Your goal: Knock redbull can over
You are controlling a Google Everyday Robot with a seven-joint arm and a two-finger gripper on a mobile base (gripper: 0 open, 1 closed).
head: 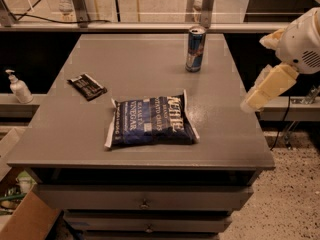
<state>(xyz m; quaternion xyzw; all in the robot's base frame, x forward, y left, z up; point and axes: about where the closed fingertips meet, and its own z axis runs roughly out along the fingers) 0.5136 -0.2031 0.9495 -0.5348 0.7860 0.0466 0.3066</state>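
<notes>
The redbull can (195, 49) is a slim blue and silver can. It stands upright near the far right of the grey table (140, 54). My gripper (253, 100) hangs from the white arm at the right of the view. It is over the table's right edge, nearer the camera than the can and to its right, well apart from it. It holds nothing that I can see.
A large dark blue chip bag (151, 120) lies flat near the table's front middle. A small dark snack wrapper (87, 86) lies at the left. A pump bottle (19, 87) stands on a ledge left of the table. A cardboard box (25, 219) sits at the bottom left.
</notes>
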